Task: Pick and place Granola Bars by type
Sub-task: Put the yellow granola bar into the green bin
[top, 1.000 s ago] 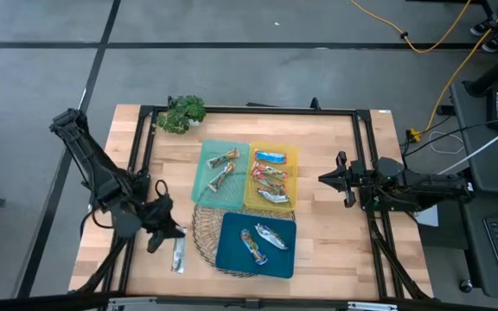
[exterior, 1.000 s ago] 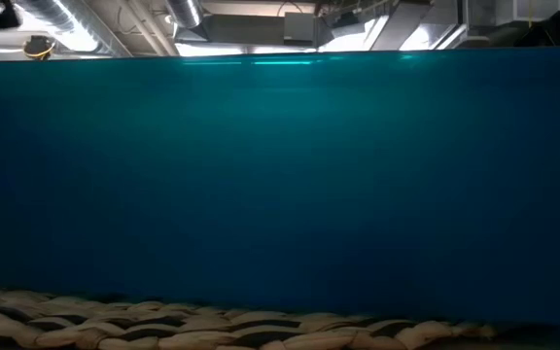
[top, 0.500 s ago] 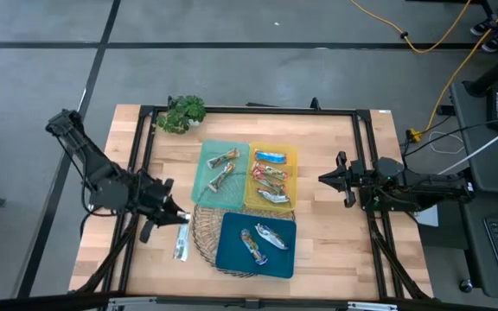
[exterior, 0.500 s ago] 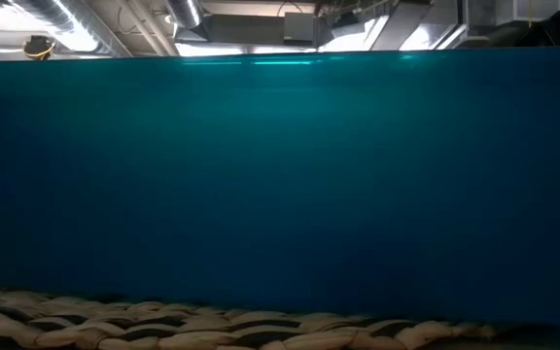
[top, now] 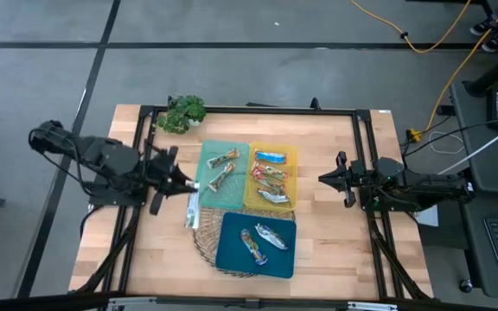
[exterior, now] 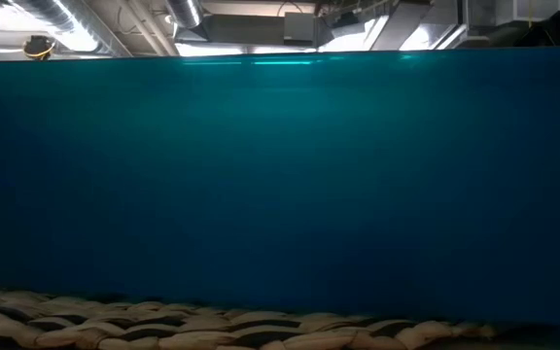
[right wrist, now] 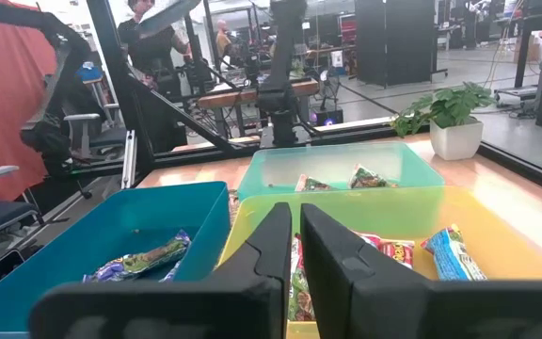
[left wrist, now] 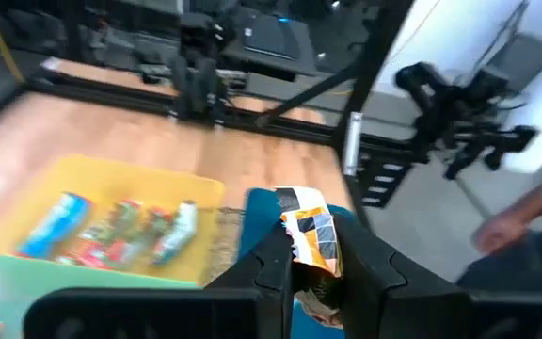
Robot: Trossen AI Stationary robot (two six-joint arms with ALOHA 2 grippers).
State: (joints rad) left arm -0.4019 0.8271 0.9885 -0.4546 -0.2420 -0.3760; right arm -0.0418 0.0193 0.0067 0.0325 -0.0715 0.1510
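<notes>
- On the wooden table [top: 327, 233], three trays sit together at the middle: a light green tray [top: 206, 186], a yellow tray [top: 293, 155] touching its right side, and a dark blue tray [top: 232, 250] in front of them, resting on a woven mat [top: 199, 229].
- Left of the light green tray, the left gripper [top: 193, 185] is clenched on a granola bar [top: 192, 210], which hangs over the table just beside that tray's near-left corner.
- In the left wrist view the bar's orange-and-silver wrapper end [left wrist: 310, 231] sticks up between the fingers.
- The other granola bars lie in the trays: two in the light green one, four in the yellow, two in the dark blue.
- Right of the yellow tray, well apart, the right gripper [top: 325, 180] waits with its fingers closed on nothing.
- Behind the light green tray, a small potted plant [top: 182, 113] stands near the table's far-left corner.
- Around the table is grey floor [top: 232, 52], with a yellow cable [top: 422, 43] at the far right.
- The low view is filled by the blue tray wall.
</notes>
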